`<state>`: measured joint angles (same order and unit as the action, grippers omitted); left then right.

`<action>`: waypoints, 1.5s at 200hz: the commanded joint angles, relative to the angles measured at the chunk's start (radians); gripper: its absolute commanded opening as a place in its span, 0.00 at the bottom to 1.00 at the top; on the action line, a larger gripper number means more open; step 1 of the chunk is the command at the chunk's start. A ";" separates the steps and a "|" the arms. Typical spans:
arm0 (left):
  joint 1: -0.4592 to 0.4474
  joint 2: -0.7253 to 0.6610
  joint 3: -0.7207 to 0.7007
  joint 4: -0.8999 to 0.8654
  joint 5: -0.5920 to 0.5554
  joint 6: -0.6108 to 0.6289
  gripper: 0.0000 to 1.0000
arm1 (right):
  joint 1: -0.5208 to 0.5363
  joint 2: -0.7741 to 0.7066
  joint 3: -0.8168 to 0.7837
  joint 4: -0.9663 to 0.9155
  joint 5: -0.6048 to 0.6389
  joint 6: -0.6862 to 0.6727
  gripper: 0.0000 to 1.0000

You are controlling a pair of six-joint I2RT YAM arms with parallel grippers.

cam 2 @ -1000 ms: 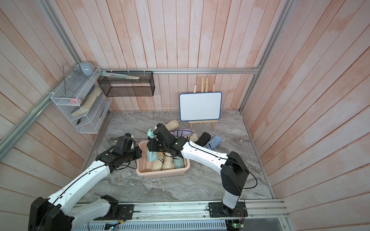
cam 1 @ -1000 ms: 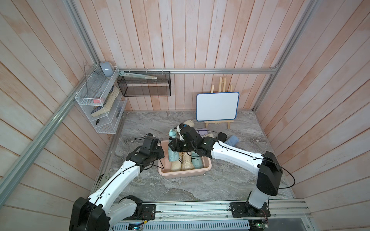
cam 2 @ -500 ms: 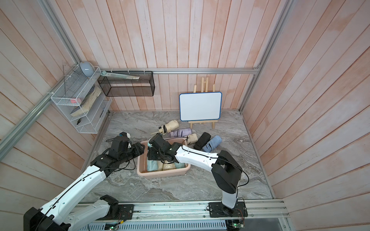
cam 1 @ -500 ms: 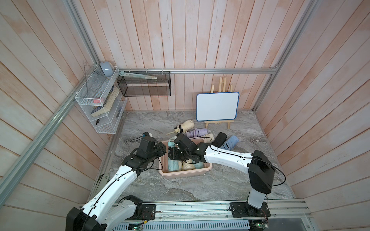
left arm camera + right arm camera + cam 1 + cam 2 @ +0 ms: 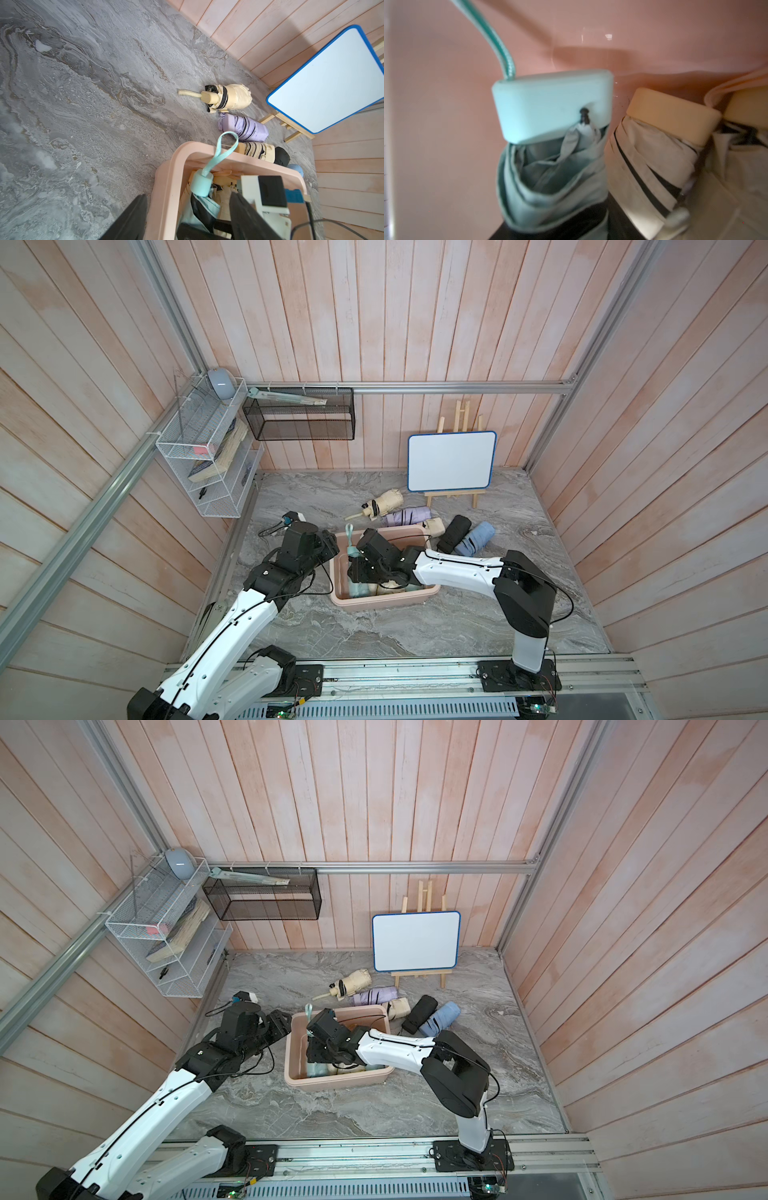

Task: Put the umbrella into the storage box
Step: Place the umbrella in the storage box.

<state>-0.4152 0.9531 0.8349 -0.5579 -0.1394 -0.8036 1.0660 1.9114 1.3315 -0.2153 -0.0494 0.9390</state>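
**Umbrella (image 5: 355, 590) in the box (image 5: 382, 604), right gripper (image 5: 360, 572) clamped on it**

The mint umbrella lies inside the pink box, along its left wall, with its handle (image 5: 552, 104) toward the far end. Its strap (image 5: 226, 143) loops up over the far rim. The right gripper reaches down into the box and is closed around the umbrella's folded cloth. The right wrist view shows that cloth running down between the dark jaws. Cream umbrellas (image 5: 672, 116) lie in the box just beside it.

The left gripper (image 5: 188, 196) hangs at the box's left wall, jaws apart and holding nothing. Both of its fingers (image 5: 133, 216) are up higher than the wall's rim. Neither one touches the box.

On the table (image 5: 374, 639) behind the box lie a lilac umbrella (image 5: 406, 516), a black umbrella (image 5: 455, 533) and a blue umbrella (image 5: 476, 537). The black and blue ones lie side by side.
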 commanded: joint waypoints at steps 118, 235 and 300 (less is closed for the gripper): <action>0.028 -0.030 0.012 -0.010 -0.009 -0.006 0.68 | -0.004 0.014 0.030 0.009 0.050 -0.006 0.48; 0.094 -0.032 -0.013 0.012 0.042 0.021 0.68 | -0.019 -0.126 0.041 -0.076 0.088 0.012 0.87; 0.133 0.009 -0.001 0.055 0.167 0.101 0.69 | -0.175 -0.335 0.033 -0.306 0.217 -0.166 0.83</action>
<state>-0.3004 0.9516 0.8337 -0.5529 -0.0677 -0.7639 0.9806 1.6386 1.3735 -0.3798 0.0837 0.8730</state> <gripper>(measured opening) 0.692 0.830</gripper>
